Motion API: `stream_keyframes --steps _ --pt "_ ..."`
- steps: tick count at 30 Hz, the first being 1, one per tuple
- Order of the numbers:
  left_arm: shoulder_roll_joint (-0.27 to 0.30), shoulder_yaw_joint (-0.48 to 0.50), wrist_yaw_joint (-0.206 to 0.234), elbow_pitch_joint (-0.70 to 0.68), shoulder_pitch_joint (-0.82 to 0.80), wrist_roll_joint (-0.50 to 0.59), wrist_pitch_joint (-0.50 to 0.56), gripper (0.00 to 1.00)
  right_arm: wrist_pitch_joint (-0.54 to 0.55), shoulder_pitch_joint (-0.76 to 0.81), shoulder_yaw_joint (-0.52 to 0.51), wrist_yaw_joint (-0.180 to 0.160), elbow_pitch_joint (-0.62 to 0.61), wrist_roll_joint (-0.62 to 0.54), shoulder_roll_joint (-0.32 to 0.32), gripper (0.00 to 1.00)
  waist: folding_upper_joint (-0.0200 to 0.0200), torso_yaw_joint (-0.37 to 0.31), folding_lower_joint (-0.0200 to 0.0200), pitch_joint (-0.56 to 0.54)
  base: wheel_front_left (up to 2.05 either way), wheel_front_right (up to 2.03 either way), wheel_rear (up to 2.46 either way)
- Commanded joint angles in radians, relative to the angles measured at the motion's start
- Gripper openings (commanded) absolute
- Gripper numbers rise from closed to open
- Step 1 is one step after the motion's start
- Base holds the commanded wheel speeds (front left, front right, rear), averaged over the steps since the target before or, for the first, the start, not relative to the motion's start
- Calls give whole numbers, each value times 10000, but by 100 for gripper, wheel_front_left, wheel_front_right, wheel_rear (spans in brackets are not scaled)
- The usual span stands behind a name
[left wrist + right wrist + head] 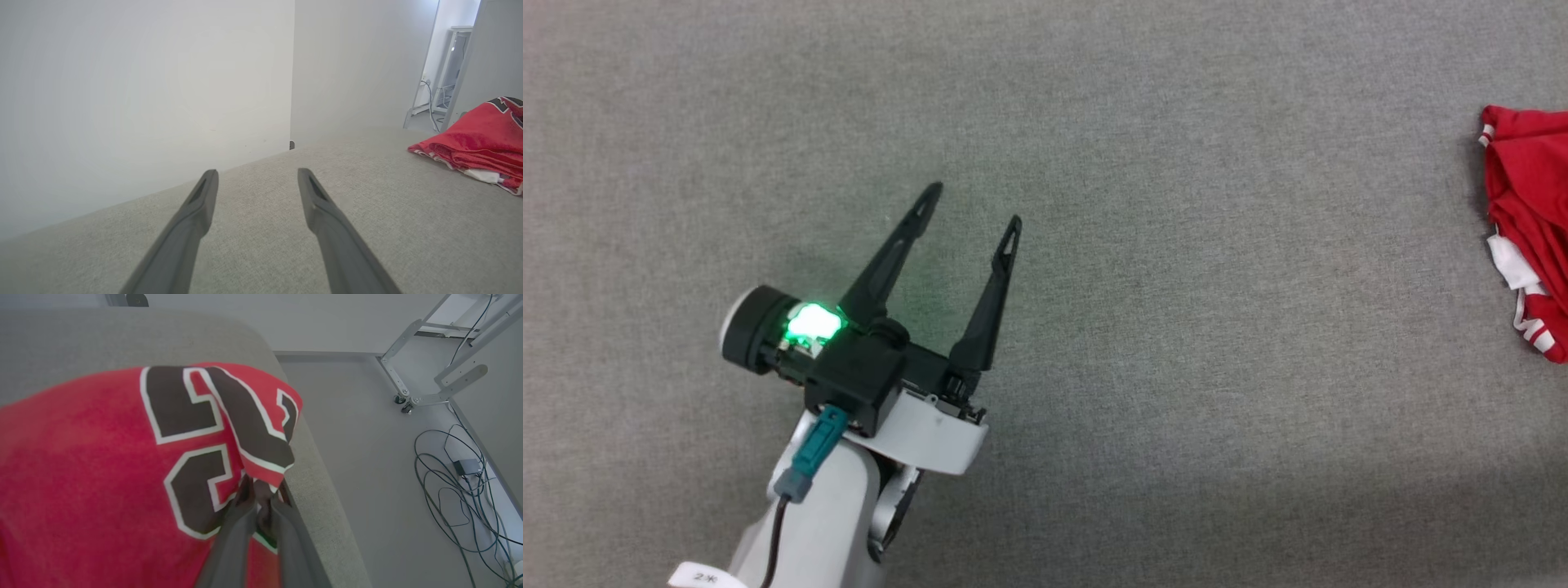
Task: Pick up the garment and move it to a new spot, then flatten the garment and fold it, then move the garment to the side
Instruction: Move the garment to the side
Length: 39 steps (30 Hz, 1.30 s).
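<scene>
The garment [1529,220], a red jersey with white trim, lies bunched at the right edge of the grey surface [1143,163]. From the left wrist it shows as a folded red heap [478,143] at the far right. In the right wrist view the garment [94,473] spreads wide, black white-outlined number on top, and my right gripper [263,490] is shut on a fold of it near the surface's edge. My left gripper [974,204] hovers open over bare grey fabric at the lower left, far from the garment; its fingers [200,204] hold nothing.
The grey surface [318,490] ends just right of the right gripper, dropping to a floor with tangled cables [457,486] and a wheeled metal frame [412,396]. A pale wall [143,81] rises beyond the surface's far edge.
</scene>
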Motion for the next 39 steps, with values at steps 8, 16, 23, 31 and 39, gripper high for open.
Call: stream_keyframes --steps 8,16,23,31,39 --pt "172 98 182 -58 118 215 2 100 -907 -884 847 -18 1247 -693 262 0 -1 48 0 75 0 0 0" --pt "174 58 456 126 110 425 2 100 -1449 -1465 1502 -18 2225 -886 369 16 -1 173 0 -45 0 0 0" --pt "106 154 736 161 260 336 2 100 -1875 -1678 1983 -18 2659 -713 140 100 -1 340 0 -603 0 0 0" --pt "143 397 543 -178 781 -2 2 100 -2010 -1318 2667 -18 2386 -275 281 100 -1 704 0 -1582 0 0 0" --pt "-43 917 561 429 1540 -478 2 100 -2204 -529 3284 -19 1722 122 770 100 -1 1222 0 -2513 0 0 0"
